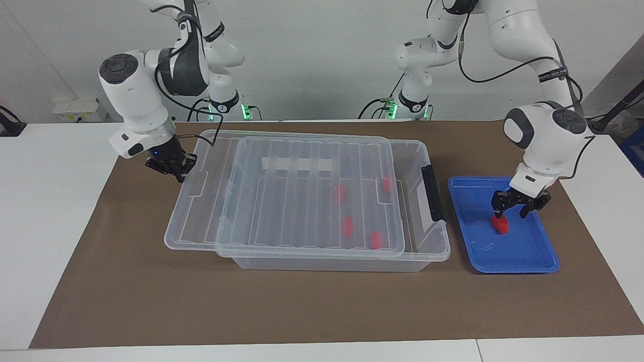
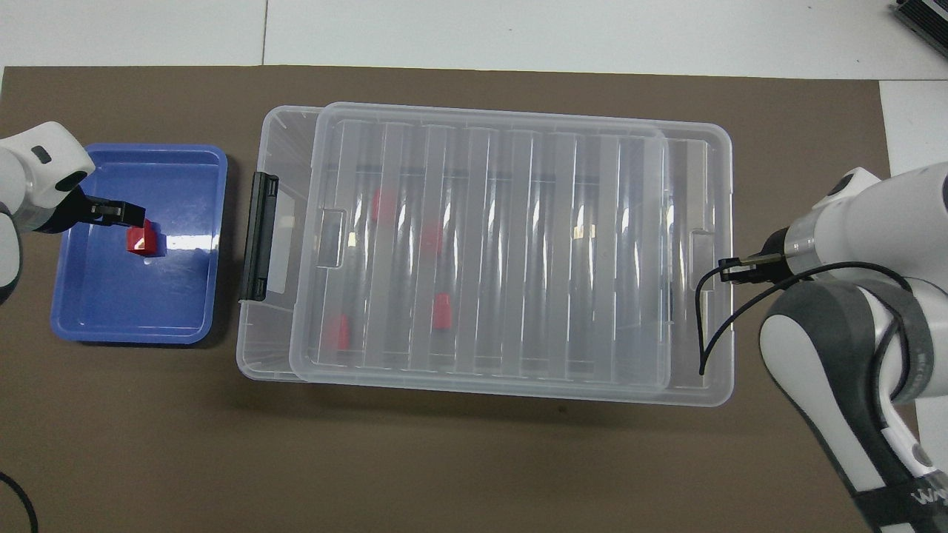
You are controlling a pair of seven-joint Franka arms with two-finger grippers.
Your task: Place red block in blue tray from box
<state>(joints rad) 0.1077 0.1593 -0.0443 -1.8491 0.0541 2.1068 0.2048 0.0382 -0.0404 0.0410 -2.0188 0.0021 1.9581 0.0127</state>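
One red block [image 1: 500, 224] lies in the blue tray [image 1: 528, 251], near the middle; it also shows in the overhead view [image 2: 141, 240]. My left gripper [image 1: 512, 211] hangs open just above it, one finger right over the block. Several more red blocks [image 1: 347, 226] show through the clear lid [image 1: 302, 201] inside the box [image 1: 432, 251]. The lid is slid toward the right arm's end and overhangs the box there, leaving a gap by the dark handle [image 1: 432, 193]. My right gripper [image 1: 176, 168] grips the lid's overhanging end.
The box and the tray [image 2: 133, 326] stand side by side on a brown mat [image 1: 302, 311], the tray toward the left arm's end. White tabletop [image 1: 50, 226] surrounds the mat.
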